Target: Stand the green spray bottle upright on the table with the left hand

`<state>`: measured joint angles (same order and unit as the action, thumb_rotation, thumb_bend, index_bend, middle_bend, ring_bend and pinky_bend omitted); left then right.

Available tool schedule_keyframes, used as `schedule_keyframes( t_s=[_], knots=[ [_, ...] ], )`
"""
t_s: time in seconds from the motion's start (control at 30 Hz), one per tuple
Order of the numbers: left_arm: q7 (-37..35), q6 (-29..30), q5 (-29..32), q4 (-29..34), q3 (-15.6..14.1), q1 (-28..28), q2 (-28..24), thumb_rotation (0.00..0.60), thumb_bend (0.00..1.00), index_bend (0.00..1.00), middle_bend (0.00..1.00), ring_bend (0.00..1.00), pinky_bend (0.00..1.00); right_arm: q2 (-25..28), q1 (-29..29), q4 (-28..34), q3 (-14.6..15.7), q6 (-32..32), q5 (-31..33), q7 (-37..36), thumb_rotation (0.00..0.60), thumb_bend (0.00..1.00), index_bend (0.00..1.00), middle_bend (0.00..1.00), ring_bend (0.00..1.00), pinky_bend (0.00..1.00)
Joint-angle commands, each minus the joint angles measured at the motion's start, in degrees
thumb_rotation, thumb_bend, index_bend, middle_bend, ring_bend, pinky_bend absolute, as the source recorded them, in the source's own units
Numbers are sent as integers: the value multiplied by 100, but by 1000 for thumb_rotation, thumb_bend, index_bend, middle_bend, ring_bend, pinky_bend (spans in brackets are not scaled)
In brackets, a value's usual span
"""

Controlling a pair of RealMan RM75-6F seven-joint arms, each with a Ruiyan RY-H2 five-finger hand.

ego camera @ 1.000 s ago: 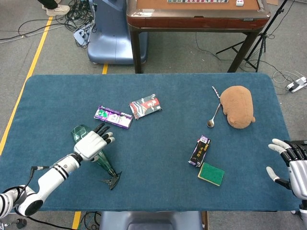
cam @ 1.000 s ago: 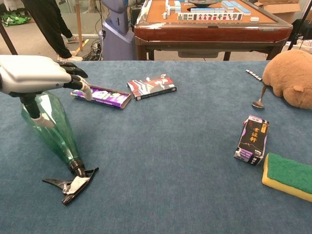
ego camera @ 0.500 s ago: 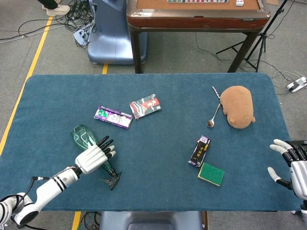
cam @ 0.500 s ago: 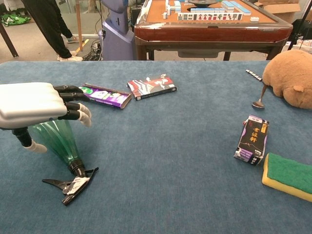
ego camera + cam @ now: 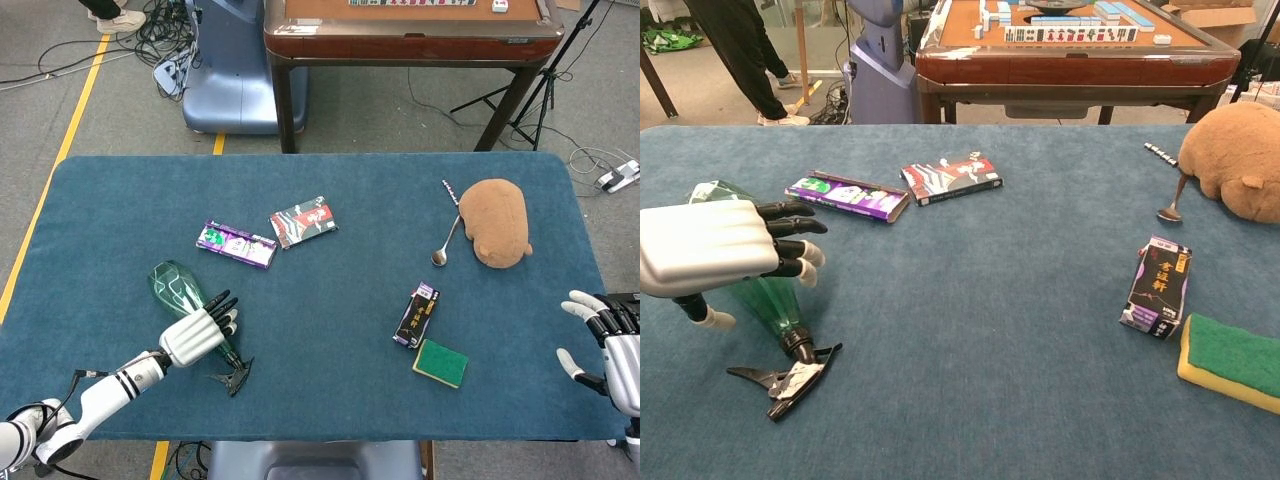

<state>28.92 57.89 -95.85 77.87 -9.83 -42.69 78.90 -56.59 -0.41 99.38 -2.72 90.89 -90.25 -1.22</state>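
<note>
Near left: green spray bottle lies on its side on the blue table, black trigger head toward the near edge, fat base pointing far-left. Left hand sits over the bottle's upper body, fingers spread and pointing right, thumb hanging down on the near side. No closed grip visible; it holds nothing.

Near right: right hand at the table's right edge, fingers apart, holding nothing. Green-and-yellow sponge just right of a dark carton lying flat, the two close together.

Mid-far: purple flat box and a red-black packet side by side, left of centre. Far right: spoon just beside a brown plush toy.

Beyond the table: a wooden mahjong table.
</note>
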Motion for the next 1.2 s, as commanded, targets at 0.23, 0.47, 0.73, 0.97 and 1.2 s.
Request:
schedule_keyframes(
  t_s=[0.23, 0.47, 0.73, 0.97, 1.2],
  knots=[
    [-333, -5, -345, -644, -27, -11, 273, 600, 150, 378, 302, 33, 0, 18, -3, 53, -2, -1, 12, 61, 600, 253, 293, 232, 150, 176],
    [-964, 368, -501, -941, 60, 54, 358, 600, 216, 510, 480, 176, 0, 29, 0, 81, -7, -6, 16, 87, 600, 252, 293, 232, 150, 176],
    [-2475, 683, 82, 161, 646, 58, -215, 600, 222, 532, 504, 193, 0, 15, 20, 63, -9, -35, 15, 64, 600, 253, 293, 232, 150, 176],
    [-3876, 622, 927, 837, 1328, 28, -517, 600, 222, 518, 503, 192, 0, 10, 12, 30, -10, -23, 23, 26, 600, 253, 293, 232, 150, 176],
    [-5690, 363, 1788, 874, 1894, 110, -403, 600, 221, 502, 495, 187, 0, 16, -7, 18, -9, -2, 38, 39, 600, 253, 293, 232, 150, 176]
  ],
)
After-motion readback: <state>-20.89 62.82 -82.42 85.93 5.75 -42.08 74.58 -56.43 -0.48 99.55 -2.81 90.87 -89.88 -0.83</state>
